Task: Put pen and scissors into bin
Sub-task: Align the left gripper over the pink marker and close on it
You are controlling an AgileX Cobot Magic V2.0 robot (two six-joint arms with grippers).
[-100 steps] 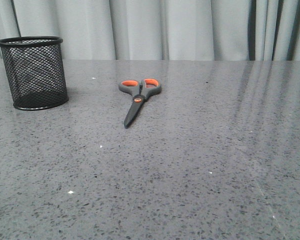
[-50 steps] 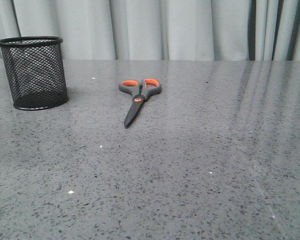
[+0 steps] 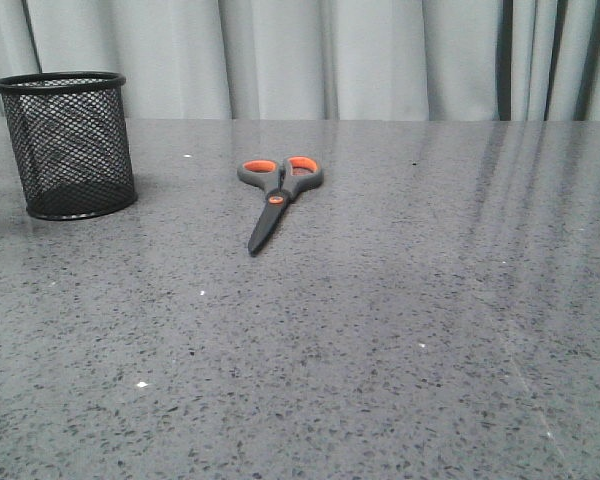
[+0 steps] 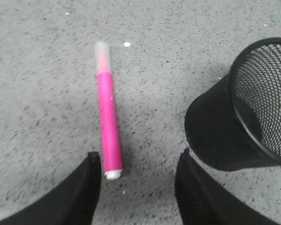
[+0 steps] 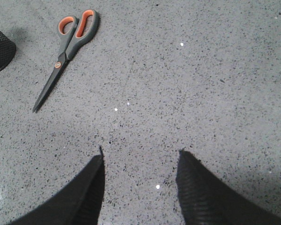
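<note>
nothing binned yet: both the pen and the scissors are lying on the table, both grippers empty.

the magenta pen [image 4: 108, 122] is lying flat on the speckled grey table [image 3: 400, 300], just beside the black mesh bin [image 3: 68, 145], which is standing upright and looking empty. the left gripper [image 4: 138, 187] is hovering with its jaws part open, holding nothing, the pen's near end sitting just by one fingertip. the scissors [image 3: 275, 195] are lying closed, well apart from the bin, handles pointing toward the curtain [image 3: 330, 60]. the right gripper [image 5: 140, 183] is also part open and empty, some way off from the scissors. both pick-ups and both drops are remaining; the pen looks like the first target.
</note>
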